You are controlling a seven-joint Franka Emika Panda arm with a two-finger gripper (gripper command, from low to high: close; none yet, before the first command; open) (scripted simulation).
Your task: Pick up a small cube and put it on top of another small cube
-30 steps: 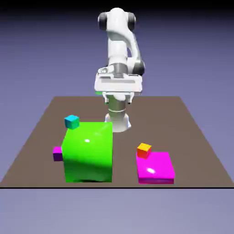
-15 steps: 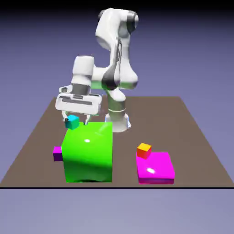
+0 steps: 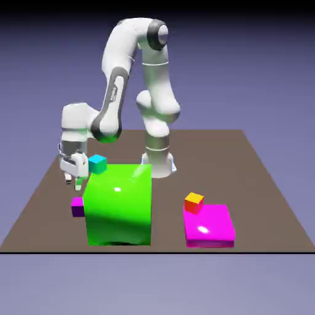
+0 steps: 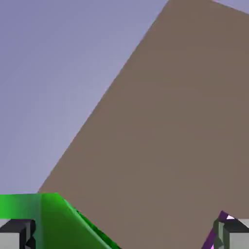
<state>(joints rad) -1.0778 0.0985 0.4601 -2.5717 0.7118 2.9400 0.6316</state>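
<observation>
Franka arm bends down over the brown table (image 3: 258, 184), its gripper (image 3: 74, 181) hanging at about ten o'clock from the large green block (image 3: 120, 206), close by that block's upper corner on the exterior view's left. The jaws stand wide apart with nothing between them; in the hand view only bare tabletop lies between the two grey fingertips (image 4: 17, 234).

A cyan cube (image 3: 96, 163) sits at eleven o'clock from the green block, just beside the gripper. A small purple cube (image 3: 77, 207) rests against the block's side at nine o'clock, below the gripper. In the hand view the green block's edge shows by one fingertip and a purple corner by the other.

At three o'clock from the green block, across an open strip of table, an orange-topped cube with red sides (image 3: 194, 202) stands at the far corner of a flat magenta slab (image 3: 211, 226). The slab lies near the table's front edge, as does the green block. Bare table runs from twelve to three o'clock, out to the far and side edges.

The small cube, the bright-yellow one, shows in neither view, so its place and look cannot be told.
</observation>
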